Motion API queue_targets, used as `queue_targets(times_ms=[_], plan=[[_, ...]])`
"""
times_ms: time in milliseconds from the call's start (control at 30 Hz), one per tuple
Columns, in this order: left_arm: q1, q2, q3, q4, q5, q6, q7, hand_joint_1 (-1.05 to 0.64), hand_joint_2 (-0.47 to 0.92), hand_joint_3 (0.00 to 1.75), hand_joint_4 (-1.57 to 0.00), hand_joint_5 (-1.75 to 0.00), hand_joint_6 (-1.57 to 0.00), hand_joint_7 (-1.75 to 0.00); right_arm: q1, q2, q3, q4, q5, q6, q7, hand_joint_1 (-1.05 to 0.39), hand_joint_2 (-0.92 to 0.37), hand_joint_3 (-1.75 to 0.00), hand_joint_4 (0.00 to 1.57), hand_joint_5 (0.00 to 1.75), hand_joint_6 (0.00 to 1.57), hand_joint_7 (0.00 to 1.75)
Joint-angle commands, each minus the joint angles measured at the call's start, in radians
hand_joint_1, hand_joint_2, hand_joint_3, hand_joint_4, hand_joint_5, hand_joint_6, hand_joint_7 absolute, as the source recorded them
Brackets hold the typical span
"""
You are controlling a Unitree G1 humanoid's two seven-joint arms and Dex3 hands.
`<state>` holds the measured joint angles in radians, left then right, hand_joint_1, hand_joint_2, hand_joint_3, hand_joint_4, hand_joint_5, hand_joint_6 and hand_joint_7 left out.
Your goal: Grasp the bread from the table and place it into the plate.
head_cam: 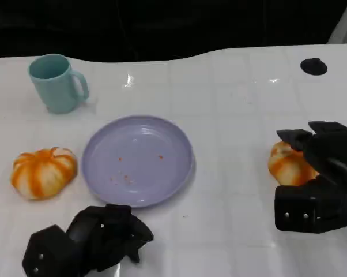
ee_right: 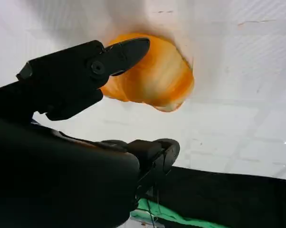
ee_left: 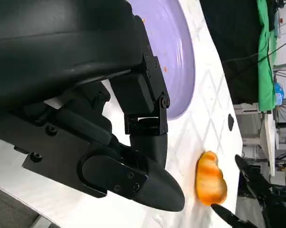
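Your left hand (head_cam: 87, 242) rests curled, idle; right hand (head_cam: 317, 179) spreads around the bread (head_cam: 286, 164) (not yet gripping) to grasp it.

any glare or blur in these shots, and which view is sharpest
Head view is sharpest; small white glints on the table beyond the plate. Left wrist view: the left hand is close but fairly crisp. Right wrist view: the bread looks soft, with washed-out table around it.
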<state>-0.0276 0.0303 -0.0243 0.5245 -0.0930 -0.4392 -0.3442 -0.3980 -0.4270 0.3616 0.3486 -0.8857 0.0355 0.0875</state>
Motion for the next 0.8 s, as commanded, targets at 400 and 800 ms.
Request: queue_targets(times_ms=[400,800], plan=[[0.017,0.010,0.002,-0.025,0.007,0.016,0.016,-0.99,0.90,0.00,-1.00,-1.42,-1.24,-0.74,-0.105,0.019,0.052,0.219,0.038,-0.027,-0.073,-0.29,-0.87,-0.01,0.57,0.11,0.58,0.05],[0.033,0.014,0.003,-0.043,0.007,0.020,0.015,-0.99,0.91,0.00,-0.99,-1.42,-1.24,-0.75,-0.079,0.029,0.034,0.278,0.106,-0.166,-0.315,-0.05,-0.92,-0.10,0.81,1.73,0.90,1.20]])
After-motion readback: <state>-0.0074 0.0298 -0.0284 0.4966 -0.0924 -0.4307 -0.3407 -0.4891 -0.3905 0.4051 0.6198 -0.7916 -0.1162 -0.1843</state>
